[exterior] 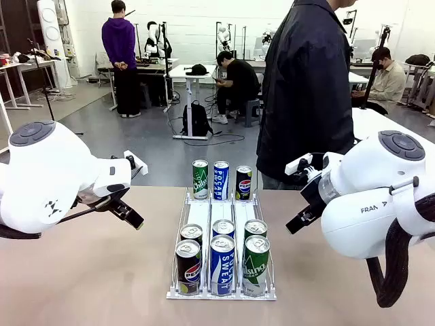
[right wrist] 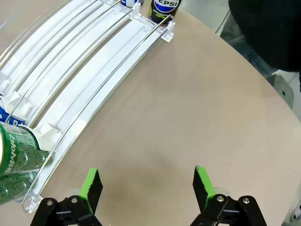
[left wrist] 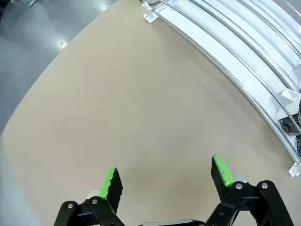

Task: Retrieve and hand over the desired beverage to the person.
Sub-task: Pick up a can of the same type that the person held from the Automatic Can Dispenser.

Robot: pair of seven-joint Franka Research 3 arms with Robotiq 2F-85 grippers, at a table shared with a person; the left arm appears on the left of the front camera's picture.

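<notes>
Workshop behind person point(exterior: 309, 88), left gripper point(left wrist: 164, 167) spread wide

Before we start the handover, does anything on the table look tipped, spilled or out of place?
Nothing stands out. All the cans stand upright, six at the near end of the rack and three at its far end, with no spill on the table. The left gripper and right gripper are open over bare tabletop.

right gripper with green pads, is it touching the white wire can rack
Apart. Right wrist view shows bare tan table between the right gripper and the white wire can rack.
</notes>
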